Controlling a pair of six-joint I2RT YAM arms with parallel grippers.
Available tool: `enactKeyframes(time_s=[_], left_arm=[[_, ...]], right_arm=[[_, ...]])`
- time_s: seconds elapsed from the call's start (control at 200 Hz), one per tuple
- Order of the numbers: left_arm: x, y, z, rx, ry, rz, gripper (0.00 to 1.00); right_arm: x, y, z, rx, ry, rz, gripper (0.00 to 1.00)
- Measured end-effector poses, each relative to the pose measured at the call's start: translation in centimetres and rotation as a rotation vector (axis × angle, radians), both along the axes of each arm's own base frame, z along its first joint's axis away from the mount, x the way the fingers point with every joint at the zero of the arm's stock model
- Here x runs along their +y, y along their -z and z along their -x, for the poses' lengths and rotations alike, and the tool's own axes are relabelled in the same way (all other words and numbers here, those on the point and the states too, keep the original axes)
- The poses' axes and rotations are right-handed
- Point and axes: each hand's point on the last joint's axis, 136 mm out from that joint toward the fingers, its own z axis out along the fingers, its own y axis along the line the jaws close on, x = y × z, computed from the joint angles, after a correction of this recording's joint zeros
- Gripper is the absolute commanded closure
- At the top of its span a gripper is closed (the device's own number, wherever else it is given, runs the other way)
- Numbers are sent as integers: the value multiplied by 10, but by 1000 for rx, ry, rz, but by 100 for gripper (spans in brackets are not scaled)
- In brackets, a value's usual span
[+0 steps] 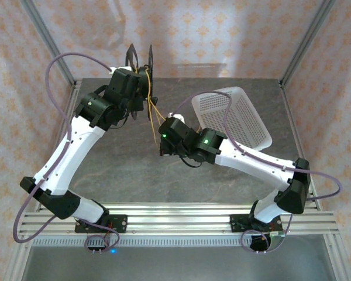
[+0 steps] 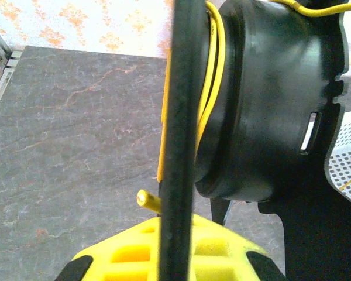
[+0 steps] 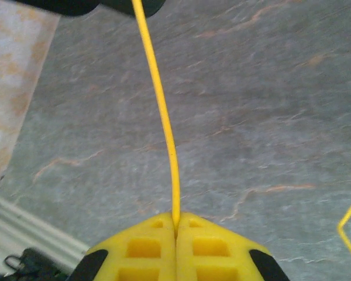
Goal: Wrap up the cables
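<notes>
Your left gripper (image 2: 176,234) sat toward the far left of the table (image 1: 128,170), its yellow fingers clamped on one flange of the black spool (image 2: 263,105), which stood on edge. The cables (image 2: 213,70) lay partly wound between the spool's two flanges, with loose strands running down and right to your right gripper (image 3: 176,225) near the table's middle. Its fingers were pressed together on a single strand. A white basket (image 1: 240,114) sat at the far right.

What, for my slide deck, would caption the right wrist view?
Right gripper shut on a thin yellow cable that runs straight away over the grey marbled table.
</notes>
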Motion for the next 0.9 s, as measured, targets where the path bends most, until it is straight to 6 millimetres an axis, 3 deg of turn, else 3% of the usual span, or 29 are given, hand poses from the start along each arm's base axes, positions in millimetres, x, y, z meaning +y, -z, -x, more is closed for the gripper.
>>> enactKeyframes(time_s=[0.18, 0.36, 0.46, 0.566, 0.756, 0.896], left_arm=[[-2, 2, 0, 9, 4, 19, 100], [-1, 6, -5, -1, -13, 38, 100], [4, 10, -8, 0, -32, 44, 100], [3, 11, -10, -2, -30, 58, 100], [2, 11, -10, -2, -35, 82, 100], [6, 11, -12, -4, -59, 96, 100]], right_arm=[[-17, -9, -3, -67, 31, 17, 100], [-39, -50, -2, -152, 69, -59, 100], [-56, -67, -11, -191, 129, -95, 100], [-66, -69, -24, -204, 174, -93, 100], [-50, -65, -22, -198, 110, -95, 100], [-28, -64, -3, -223, 5, -77, 100]])
